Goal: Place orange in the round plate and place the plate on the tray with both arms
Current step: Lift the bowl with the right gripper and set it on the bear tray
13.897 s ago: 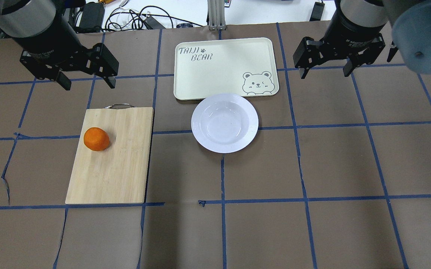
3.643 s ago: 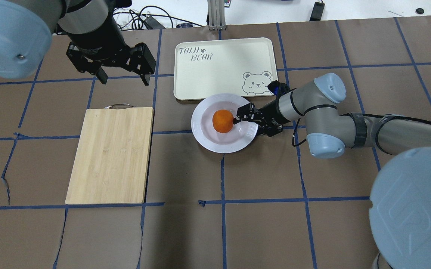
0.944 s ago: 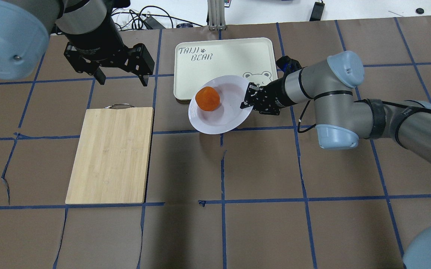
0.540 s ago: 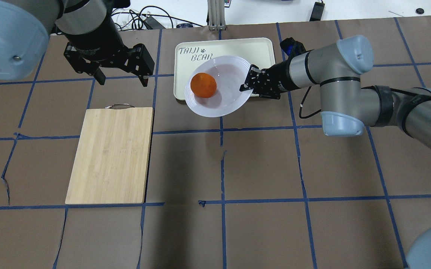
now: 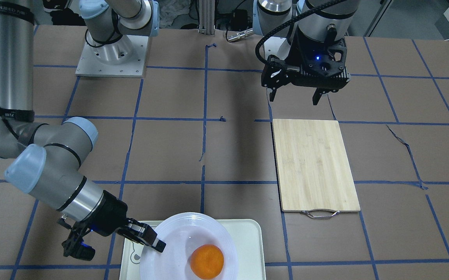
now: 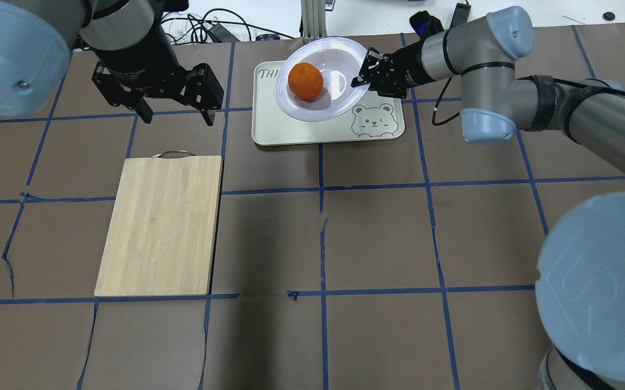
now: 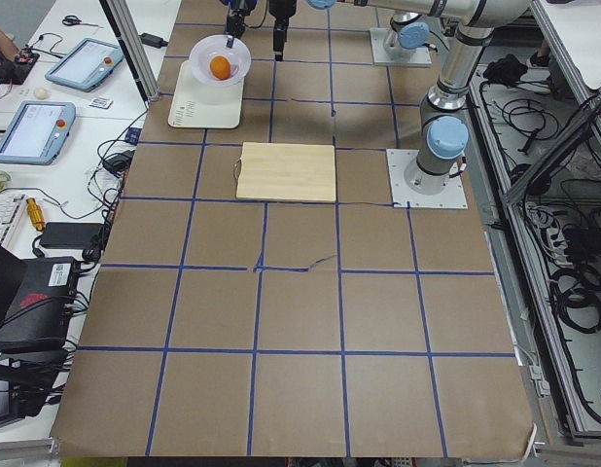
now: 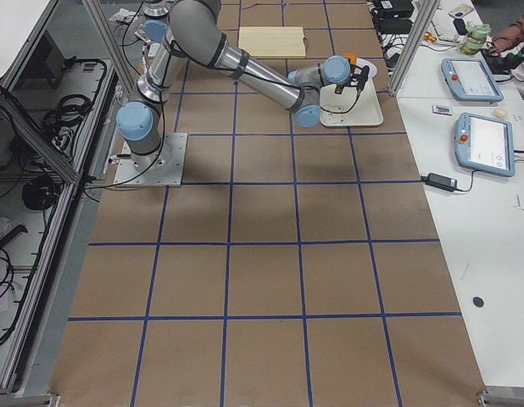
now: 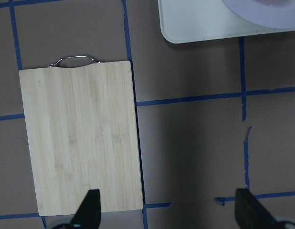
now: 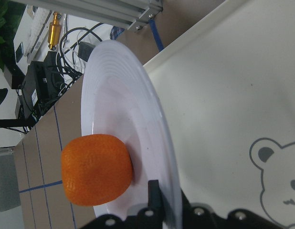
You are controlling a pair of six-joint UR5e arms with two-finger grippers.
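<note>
You are now looking at the small bright-orange orange (image 6: 305, 82) sitting in the glossy white round plate (image 6: 339, 103), no longer lying on the bamboo cutting board (image 6: 161, 225) where it started. The right tool (image 6: 360, 81), which began raised and empty off to the side, is pinching the plate's rim and holding it up off the brown counter (image 6: 377, 238). It is carrying the plate farther forward than half a second ago. The plate is now hanging over the far half of the pale cream-green rectangular tray (image 6: 291, 132), hiding most of its lettering, and the grey bear drawing (image 6: 372, 120) is showing again. The left tool (image 6: 177, 116) is hovering nearer the tray than at the start.
</note>
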